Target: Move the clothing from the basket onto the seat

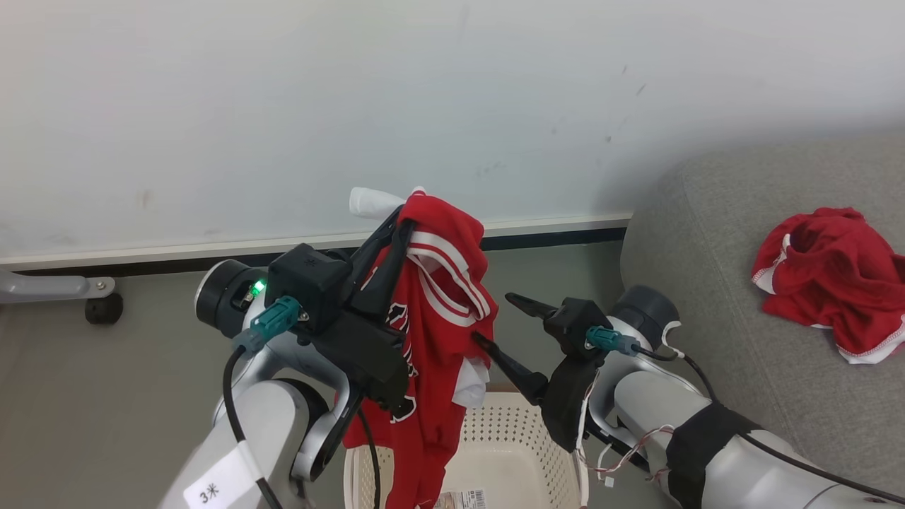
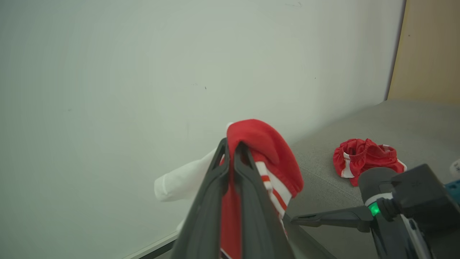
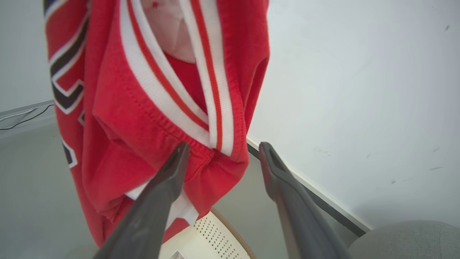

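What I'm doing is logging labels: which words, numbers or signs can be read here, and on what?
"3" followed by a star-like mark: on the white sticker on the left forearm.
Dark lettering on the red jersey held by the left tool: only partial strokes show, unreadable.
Printed label inside the basket: too small to read.

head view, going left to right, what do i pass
caster wheel → hanging red jersey → right gripper, jaws open → red garment lying on the seat
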You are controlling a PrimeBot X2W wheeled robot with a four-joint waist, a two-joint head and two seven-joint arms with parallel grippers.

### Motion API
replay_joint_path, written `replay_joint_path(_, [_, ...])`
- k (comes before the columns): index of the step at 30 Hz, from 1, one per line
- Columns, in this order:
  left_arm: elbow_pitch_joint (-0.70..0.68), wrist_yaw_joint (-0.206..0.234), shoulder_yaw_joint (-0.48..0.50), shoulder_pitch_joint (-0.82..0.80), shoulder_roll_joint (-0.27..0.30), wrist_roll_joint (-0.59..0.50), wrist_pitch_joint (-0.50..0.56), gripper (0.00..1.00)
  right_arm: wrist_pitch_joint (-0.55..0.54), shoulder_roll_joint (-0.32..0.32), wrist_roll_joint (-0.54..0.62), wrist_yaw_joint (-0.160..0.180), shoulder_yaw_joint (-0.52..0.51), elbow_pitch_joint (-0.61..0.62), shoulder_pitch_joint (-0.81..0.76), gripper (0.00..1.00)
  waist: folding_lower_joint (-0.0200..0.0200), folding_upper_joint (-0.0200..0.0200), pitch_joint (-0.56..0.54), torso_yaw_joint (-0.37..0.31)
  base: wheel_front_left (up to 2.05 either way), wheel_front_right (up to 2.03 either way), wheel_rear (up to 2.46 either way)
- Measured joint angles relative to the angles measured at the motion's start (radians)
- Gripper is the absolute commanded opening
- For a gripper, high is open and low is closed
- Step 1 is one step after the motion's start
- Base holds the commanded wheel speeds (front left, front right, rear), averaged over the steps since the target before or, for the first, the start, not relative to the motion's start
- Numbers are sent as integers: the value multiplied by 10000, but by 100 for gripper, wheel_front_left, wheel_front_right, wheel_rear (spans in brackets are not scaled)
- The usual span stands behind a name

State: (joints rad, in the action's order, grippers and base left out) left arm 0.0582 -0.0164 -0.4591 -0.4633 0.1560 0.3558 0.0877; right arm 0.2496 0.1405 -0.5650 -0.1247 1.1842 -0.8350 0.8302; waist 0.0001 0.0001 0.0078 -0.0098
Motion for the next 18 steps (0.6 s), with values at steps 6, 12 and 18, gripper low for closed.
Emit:
replay_joint_path(6, [23,90,176,22,69,27,0,0,25,209,-234,0,-349,376,-155,100,0,0,-28,-62,0,0,0])
replay_joint_path(12, [40,286,477,412,341,40,-4,0,29,531,-685,10,-1277,702,-842,100,0,0,-64,-250,0,0,0])
replay_joint_path(18, [50,441,600,651,380,42,-23,0,29,1101,-874,437,-2096,1350,-1595,100,-2,0,-130,-500,0,0,0])
